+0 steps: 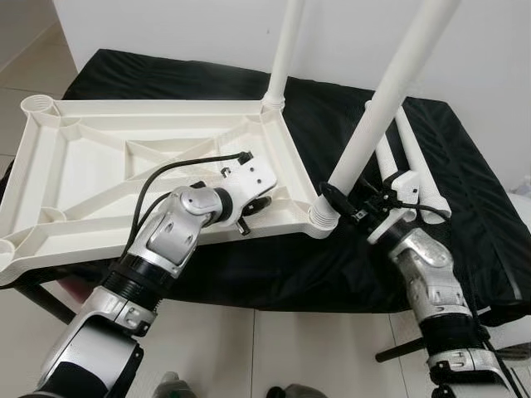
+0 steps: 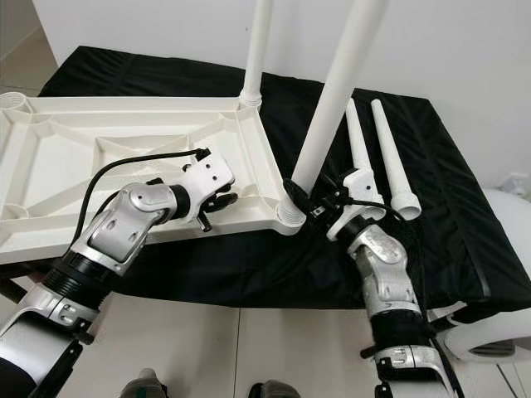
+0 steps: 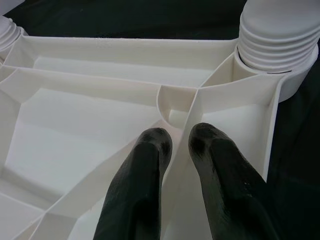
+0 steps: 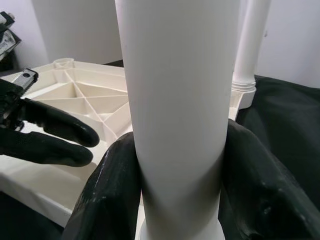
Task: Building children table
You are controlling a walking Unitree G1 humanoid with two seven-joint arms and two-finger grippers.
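tabletop [image 1: 124, 166] lies upside down on the black cloth [image 1: 465, 191], looking light, stiff and smooth, best gripped by its ribs. left gripper [image 3: 177, 145] hovers open over a rib there; right gripper [image 4: 175, 175] clamps the leg [image 1: 390, 91] low, near the corner socket [image 1: 322, 217].

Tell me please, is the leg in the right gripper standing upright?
Nearly; the leg leans slightly, its base at the tabletop's corner socket.

Black-draped table [image 1: 465, 215]: inverted white tabletop [image 1: 91, 174], two loose legs [image 2: 377, 153].
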